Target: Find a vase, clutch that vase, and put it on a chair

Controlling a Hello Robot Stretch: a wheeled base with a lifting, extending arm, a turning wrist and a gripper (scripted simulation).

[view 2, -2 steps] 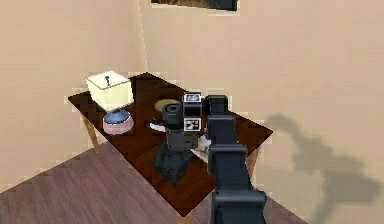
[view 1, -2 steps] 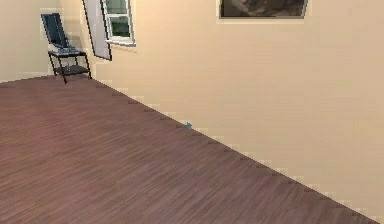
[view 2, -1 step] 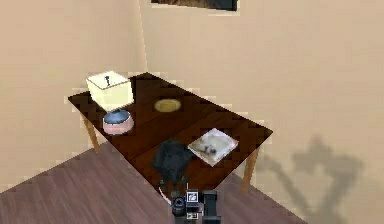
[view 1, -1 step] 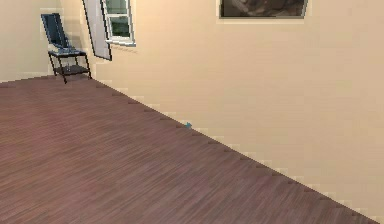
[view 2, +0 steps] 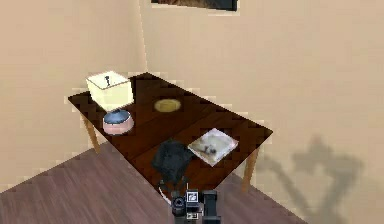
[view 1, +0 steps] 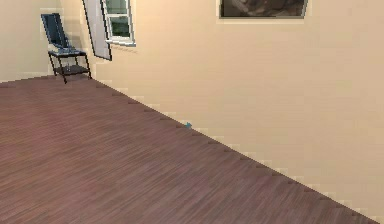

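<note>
A dark wooden table (view 2: 240, 128) stands against the beige wall in the arm side view. On its left end sits a cream box-shaped thing (view 2: 109, 89), with a separate round pink and blue bowl in front of it. My gripper (view 2: 171, 158) holds a dark body over the table's near edge, just above the white marker squares (view 2: 196, 204). With the tabletop behind it, I cannot tell what it is. A dark-framed chair (view 1: 66, 52) with a blue back stands in the far left corner of the forward view.
A flat yellow dish (view 2: 167, 105) and a white tray-like item (view 2: 213, 146) lie on the table. In the forward view a window (view 1: 118, 20), a wall picture (view 1: 262, 8) and a small blue thing (view 1: 187, 125) at the wall's foot line a wide wood floor (view 1: 110, 160).
</note>
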